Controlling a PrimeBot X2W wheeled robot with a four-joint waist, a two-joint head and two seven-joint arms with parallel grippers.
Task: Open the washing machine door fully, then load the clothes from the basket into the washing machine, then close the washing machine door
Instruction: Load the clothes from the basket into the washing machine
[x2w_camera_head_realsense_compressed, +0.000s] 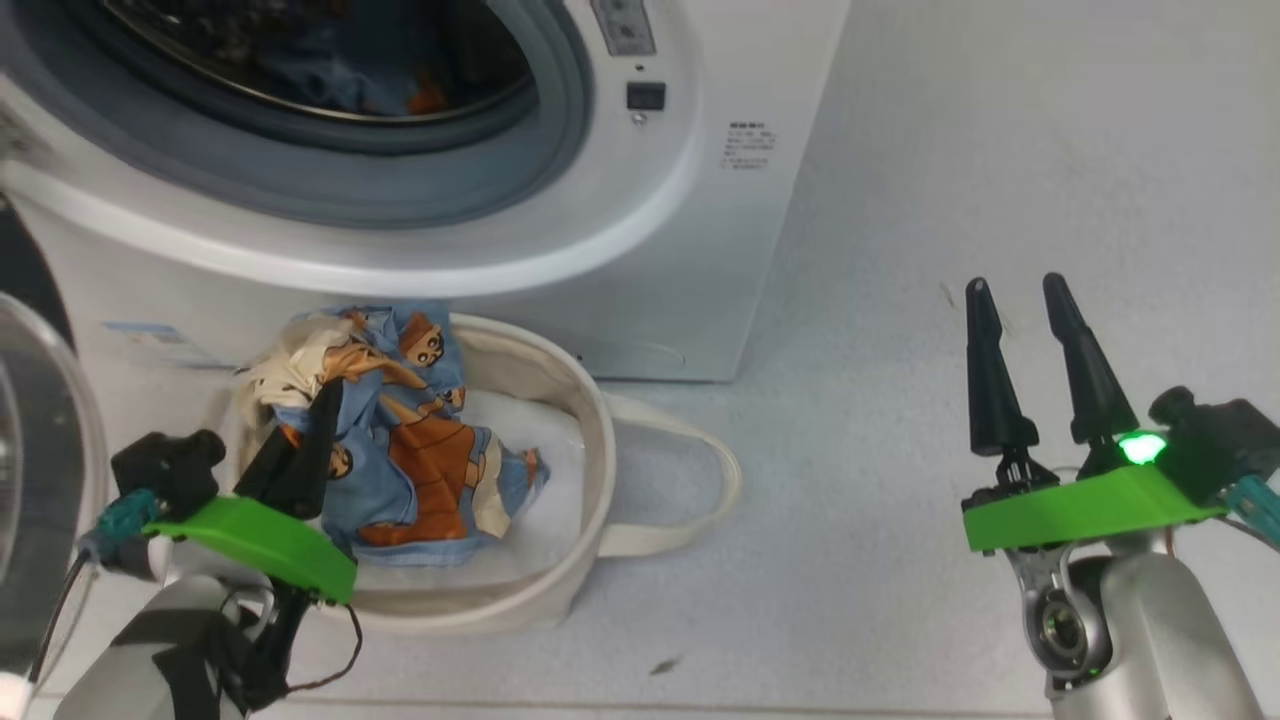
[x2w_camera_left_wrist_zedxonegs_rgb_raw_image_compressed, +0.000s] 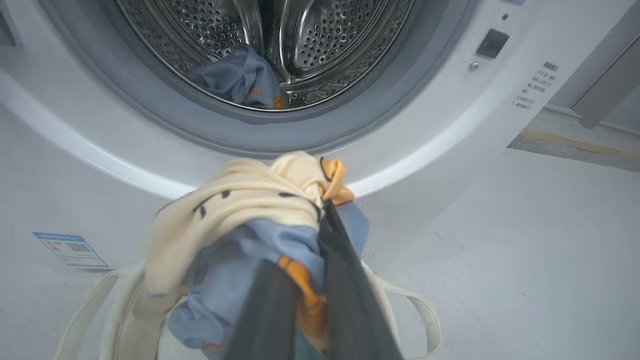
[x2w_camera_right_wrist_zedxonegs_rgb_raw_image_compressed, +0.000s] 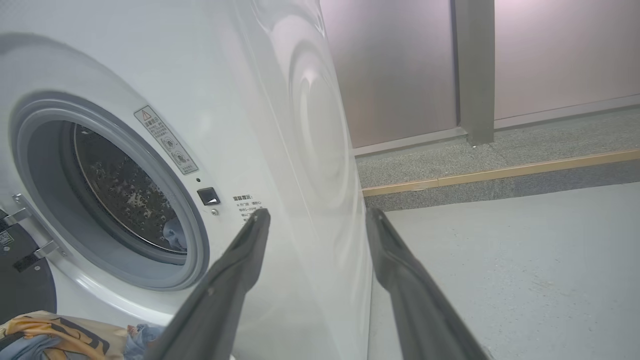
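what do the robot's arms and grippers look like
The left gripper and right gripper each have two long, tapering dark fingers on a green plate. Behind each is a black block with a teal plug; the right one shows a lit green light. The forearms are pale silver-grey, and a thin black cable loops under the left wrist.

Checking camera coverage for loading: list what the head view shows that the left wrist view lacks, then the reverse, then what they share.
Head view adds: the right pincer, open above the floor, and the door, its glass bulging at the left edge. Left wrist view adds: the drum with its holed steel wall, and a yellow strip far right. Both: the left pincer shut on clothes over the basket, the washer, and a blue garment inside it.
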